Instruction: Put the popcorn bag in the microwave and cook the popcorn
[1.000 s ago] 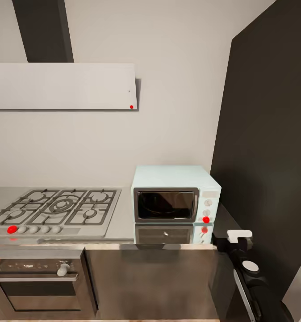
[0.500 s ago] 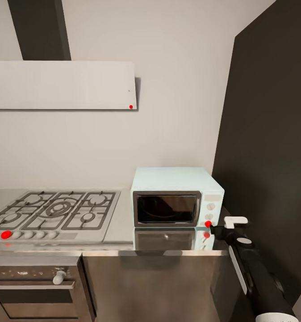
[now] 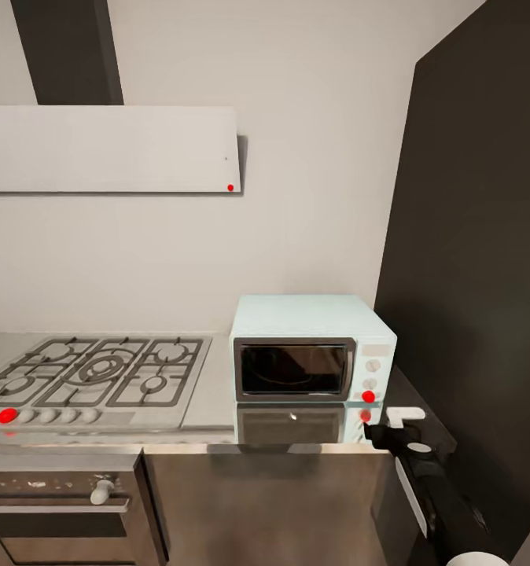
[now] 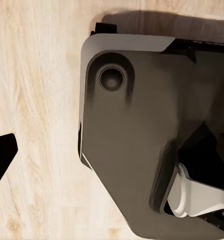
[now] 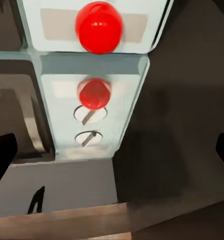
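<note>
The microwave point(image 3: 311, 347) is a small mint-blue box. It sits on the grey worktop point(image 3: 215, 385), at the right end near the back wall. Its dark glass door is shut. A red knob point(image 3: 368, 396) sits low on its right panel, and two pale dials sit above it. The shiny worktop shows a mirror picture of the microwave's front.

The right gripper point(image 3: 392, 424) is at the front right corner of the worktop. It is just in front of the microwave's right panel and a little below the red knob. A white piece tops the black arm there. From the head view you cannot tell how its jaws stand.

In the right wrist view the red knob point(image 5: 99, 26) looks big and close, right ahead between the jaws. Its mirror picture shows in the worktop point(image 5: 57, 180) beneath it, with the two dials mirrored too. The dark tips of the jaws sit at the two far sides of this view, wide apart, with nothing held between them.

The gas hob point(image 3: 92, 371) sits on the left part of the worktop, with a red knob of its own point(image 3: 7, 415) at the front. A steel oven point(image 3: 60, 503) is under it. A pale hood point(image 3: 108, 149) hangs on the wall above.

The left wrist view looks down at a light wooden floor point(image 4: 37, 100) and the robot's dark base point(image 4: 141, 130). One dark fingertip point(image 4: 1, 155) of the left gripper shows at the edge, so I cannot tell how those jaws stand.
</note>
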Controlling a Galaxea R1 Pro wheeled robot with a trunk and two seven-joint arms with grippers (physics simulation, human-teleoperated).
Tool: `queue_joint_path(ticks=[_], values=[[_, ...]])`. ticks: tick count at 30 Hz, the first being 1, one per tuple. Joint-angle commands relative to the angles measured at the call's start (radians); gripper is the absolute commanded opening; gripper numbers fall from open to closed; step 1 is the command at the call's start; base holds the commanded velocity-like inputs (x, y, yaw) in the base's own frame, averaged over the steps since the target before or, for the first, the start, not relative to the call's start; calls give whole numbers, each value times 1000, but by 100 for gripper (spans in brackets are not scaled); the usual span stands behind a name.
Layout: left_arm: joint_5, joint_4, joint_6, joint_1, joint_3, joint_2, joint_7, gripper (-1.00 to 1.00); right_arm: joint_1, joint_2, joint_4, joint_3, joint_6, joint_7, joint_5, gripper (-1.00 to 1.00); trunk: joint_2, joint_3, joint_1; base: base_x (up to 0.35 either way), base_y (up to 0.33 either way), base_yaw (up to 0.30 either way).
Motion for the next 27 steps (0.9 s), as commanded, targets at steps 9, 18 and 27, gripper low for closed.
queue_joint_path(ticks=[9,18,27], values=[[0,-2,7,0,7,0,-2,100,-1,0,20,0,-5,1,8,100,-1,-2,1,282,0,0],[0,-2,7,0,7,0,-2,100,-1,0,71,0,-131,3,8,100,-1,-2,1,26,0,0],[0,-2,7,0,8,0,-2,100,-1,0,80,0,-137,3,8,-100,-1,-2,1,0,0,0]])
